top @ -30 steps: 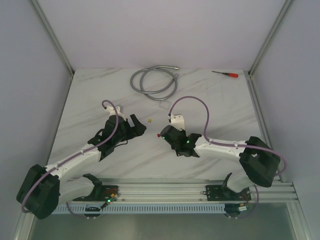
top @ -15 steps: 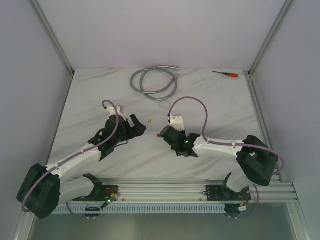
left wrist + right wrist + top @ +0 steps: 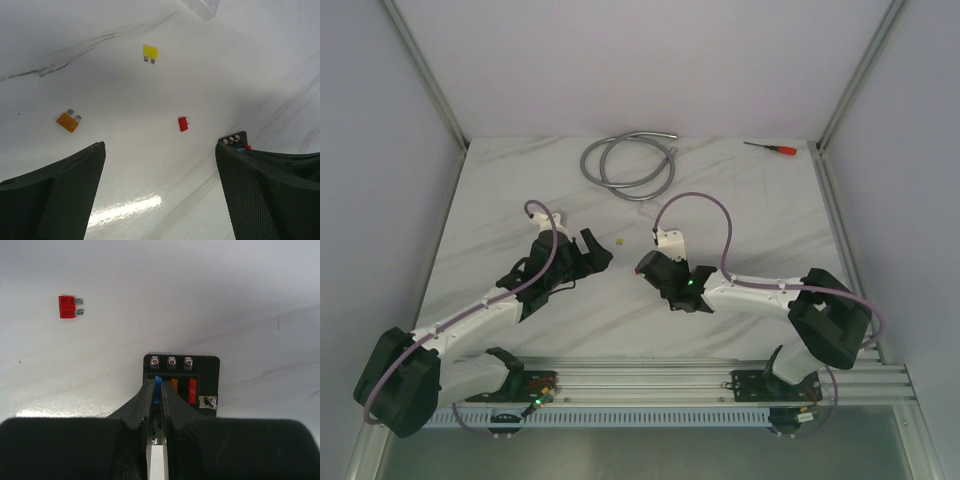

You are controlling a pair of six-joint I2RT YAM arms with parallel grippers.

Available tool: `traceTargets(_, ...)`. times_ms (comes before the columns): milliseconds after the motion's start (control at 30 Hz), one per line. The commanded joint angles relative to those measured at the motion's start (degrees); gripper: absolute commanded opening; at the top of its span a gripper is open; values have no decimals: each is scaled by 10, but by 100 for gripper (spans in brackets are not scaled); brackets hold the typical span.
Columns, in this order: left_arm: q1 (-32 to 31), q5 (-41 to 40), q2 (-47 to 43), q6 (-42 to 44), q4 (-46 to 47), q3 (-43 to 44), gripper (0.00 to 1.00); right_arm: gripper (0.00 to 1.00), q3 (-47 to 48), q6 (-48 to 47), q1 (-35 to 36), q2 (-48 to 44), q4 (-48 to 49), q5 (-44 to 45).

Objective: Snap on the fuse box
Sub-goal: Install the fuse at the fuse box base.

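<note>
Small black square plastic fuse box (image 3: 202, 371) sits mid-table under the right gripper (image 3: 157, 390), which has just edged leftward, fingers pinched narrow on a tiny blue fuse (image 3: 158, 383). It's probably seating it. Meanwhile the left gripper (image 3: 160, 147) stays gaping wide.

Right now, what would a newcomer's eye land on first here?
The right tool, pinching a blue fuse at the black fuse box mid-table. Next, a red fuse, yellow fuse and orange fuse lie loose on the table ahead of the open left tool.

Right end effector (image 3: 156, 386) pinching blue fuse (image 3: 158, 381) at fuse box (image 3: 206, 368); loose red fuse (image 3: 67, 306) lies apart, upper left.
</note>
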Motion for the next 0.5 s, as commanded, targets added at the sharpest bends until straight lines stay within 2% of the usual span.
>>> traceTargets(0,3,6,-6,-3,-5,-2,100,0,-1,-2,4,17,-25,-6)
traceTargets(467,5,7,-9,-6,-6,-2,100,0,-8,-4,7,-31,-14,-19)
